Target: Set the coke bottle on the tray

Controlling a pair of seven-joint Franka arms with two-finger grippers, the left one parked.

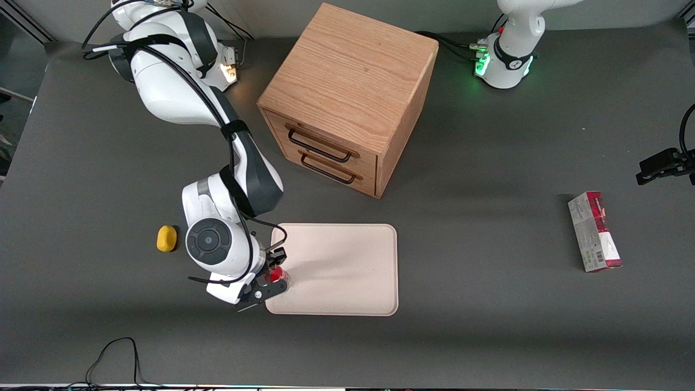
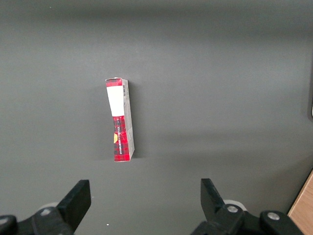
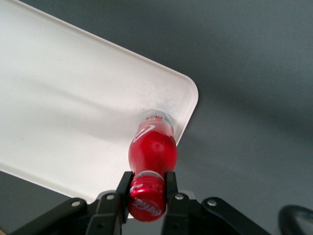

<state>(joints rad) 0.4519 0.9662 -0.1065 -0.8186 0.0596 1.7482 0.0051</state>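
Your pincer (image 3: 146,188) is clamped on the cap of the coke bottle (image 3: 151,147), which hangs upright directly below it, long axis vertical, base at the tray (image 1: 347,260) corner nearest the working arm, apparently touching.

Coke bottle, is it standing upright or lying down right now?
Upright. The coke bottle stands base-down near a corner of the tray, and the claw grips its red cap from above.
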